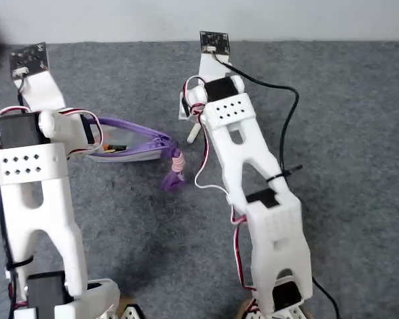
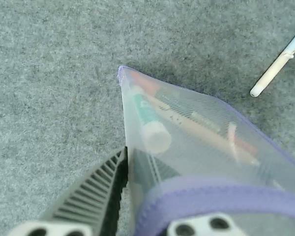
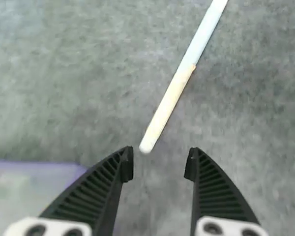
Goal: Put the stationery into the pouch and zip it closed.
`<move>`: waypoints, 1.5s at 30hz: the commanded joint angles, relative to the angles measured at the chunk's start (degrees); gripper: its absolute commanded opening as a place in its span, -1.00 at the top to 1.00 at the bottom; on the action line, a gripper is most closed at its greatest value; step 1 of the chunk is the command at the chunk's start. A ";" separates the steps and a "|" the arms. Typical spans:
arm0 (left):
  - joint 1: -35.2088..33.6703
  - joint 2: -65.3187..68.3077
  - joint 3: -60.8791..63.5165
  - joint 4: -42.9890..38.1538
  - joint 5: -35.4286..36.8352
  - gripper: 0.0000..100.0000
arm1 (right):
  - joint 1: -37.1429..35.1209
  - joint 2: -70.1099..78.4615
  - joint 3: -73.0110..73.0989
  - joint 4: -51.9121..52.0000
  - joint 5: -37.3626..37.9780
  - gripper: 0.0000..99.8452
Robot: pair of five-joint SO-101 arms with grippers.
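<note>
At the pouch's purple rim, the left end effector [image 2: 133, 172] is clenched on the pouch [image 2: 201, 147], one ribbed black finger [image 2: 108, 196] pressed against the mesh wall and holding that side up off the grey tabletop [image 1: 359, 133]. Through the mesh you can see stationery already inside: a green-and-white tube [image 2: 148, 120] and a few long thin sticks [image 2: 206, 135] lying slantwise along it. From the high view the pouch stretches from this arm towards the other one, its far end trailing a pink cord and a purple pull tag [image 1: 173, 176].

Just past that far end of the pouch, the right end effector [image 3: 157, 164] hangs low over the tabletop with its fingers spread and nothing between them. A pale blue and cream pen [image 3: 179, 93] lies flat there, outside the pouch, its rounded end just ahead of the gap and close to one fingertip [image 3: 125, 157].
</note>
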 commanded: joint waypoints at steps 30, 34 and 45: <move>0.35 -3.08 -1.27 0.70 0.44 0.97 | 1.89 27.03 -32.26 16.66 7.03 0.99; 0.35 -3.08 -1.27 0.62 0.44 0.97 | 1.54 26.86 -37.36 21.49 7.03 0.97; 0.35 -3.08 -1.27 0.88 0.44 0.97 | 1.27 27.12 -40.35 19.12 14.95 0.64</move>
